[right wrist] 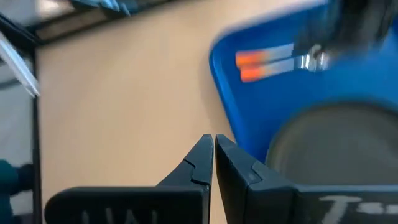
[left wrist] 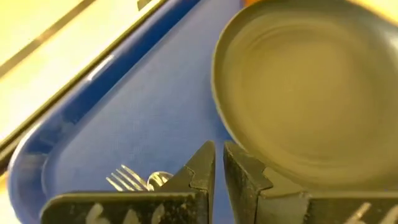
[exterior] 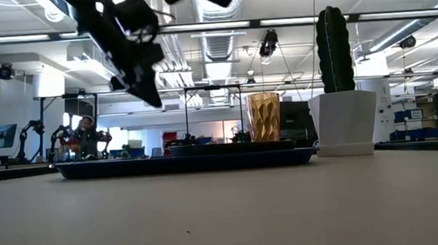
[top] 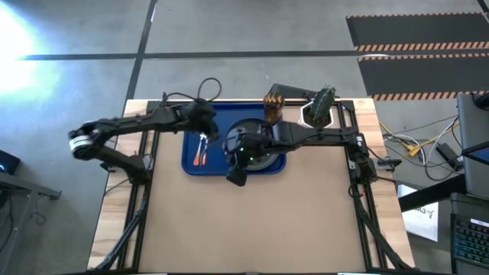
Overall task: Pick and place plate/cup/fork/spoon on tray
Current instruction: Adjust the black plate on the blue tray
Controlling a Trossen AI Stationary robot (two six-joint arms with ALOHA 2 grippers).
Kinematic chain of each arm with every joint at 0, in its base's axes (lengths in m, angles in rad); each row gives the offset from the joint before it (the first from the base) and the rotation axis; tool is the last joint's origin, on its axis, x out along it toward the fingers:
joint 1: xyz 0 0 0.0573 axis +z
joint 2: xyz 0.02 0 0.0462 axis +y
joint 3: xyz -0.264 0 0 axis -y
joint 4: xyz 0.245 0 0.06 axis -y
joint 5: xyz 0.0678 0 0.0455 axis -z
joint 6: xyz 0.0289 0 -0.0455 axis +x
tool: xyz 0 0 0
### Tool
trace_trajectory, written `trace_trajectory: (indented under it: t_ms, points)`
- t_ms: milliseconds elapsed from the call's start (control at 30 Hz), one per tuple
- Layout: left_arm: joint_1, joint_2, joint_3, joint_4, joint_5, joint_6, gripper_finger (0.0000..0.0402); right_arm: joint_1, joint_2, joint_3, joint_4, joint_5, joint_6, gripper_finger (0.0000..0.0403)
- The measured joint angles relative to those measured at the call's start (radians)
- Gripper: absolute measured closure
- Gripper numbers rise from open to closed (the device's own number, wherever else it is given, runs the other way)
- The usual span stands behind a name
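Note:
The blue tray (top: 191,162) lies at the table's far middle. The black plate (top: 269,162) rests flat on its right half, also in the left wrist view (left wrist: 311,93). The fork (left wrist: 123,179) and spoon (left wrist: 158,179) lie side by side on the tray's left half, orange handles (top: 199,158) toward the near edge. The amber cup (top: 273,107) stands on the tray, in its far right corner. My left gripper (top: 208,128) is shut and empty, raised above the tray between cutlery and plate. My right gripper (top: 235,176) is shut and empty above the tray's near edge.
A white pot with a green cactus (top: 319,108) stands at the far right beside the cup, with a dark flat object behind them. Bare tabletop (top: 252,229) spreads across the whole near half. Black frame rails run along the table's left and right sides.

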Motion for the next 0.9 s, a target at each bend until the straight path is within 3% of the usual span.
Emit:
trace_trajectory:
  t_ms: [300, 533, 733, 900]
  points:
    - [-0.076, -0.322, -0.006, -0.152, 0.001, -0.080, 0.0387, 0.005, 0.000, -0.261, -0.006, 0.016, 0.077, 0.0394]
    - [-0.108, -0.552, -0.006, -0.262, -0.003, -0.157, 0.0387, -0.029, 0.000, -0.477, 0.218, 0.050, 0.082, 0.0394]
    - [-0.109, -0.662, -0.007, -0.394, -0.063, -0.195, 0.0387, -0.046, 0.000, -0.576, 0.376, 0.077, 0.065, 0.0394]
    - [-0.109, -0.692, -0.020, -0.454, -0.075, -0.210, 0.0387, -0.058, 0.000, -0.597, 0.393, 0.097, 0.046, 0.0394]
